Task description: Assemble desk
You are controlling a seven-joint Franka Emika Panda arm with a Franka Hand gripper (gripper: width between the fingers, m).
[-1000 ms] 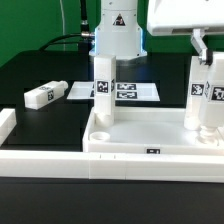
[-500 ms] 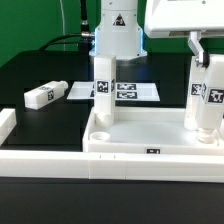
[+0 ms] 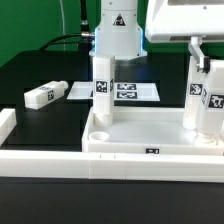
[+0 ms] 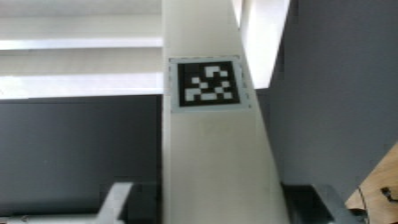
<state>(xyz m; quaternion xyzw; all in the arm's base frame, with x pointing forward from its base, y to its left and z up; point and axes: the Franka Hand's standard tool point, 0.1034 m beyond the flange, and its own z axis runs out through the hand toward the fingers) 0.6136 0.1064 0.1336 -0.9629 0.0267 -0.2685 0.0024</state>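
We see the tabletop lying tray-side up on the table, near the front. Two legs stand upright in their far corner sockets. The claw is partly closed around a third leg, holding it upright over the tabletop's right end; we cannot tell whether it is fully seated. A fourth leg lies loose, well apart. We judge the desk about half built.
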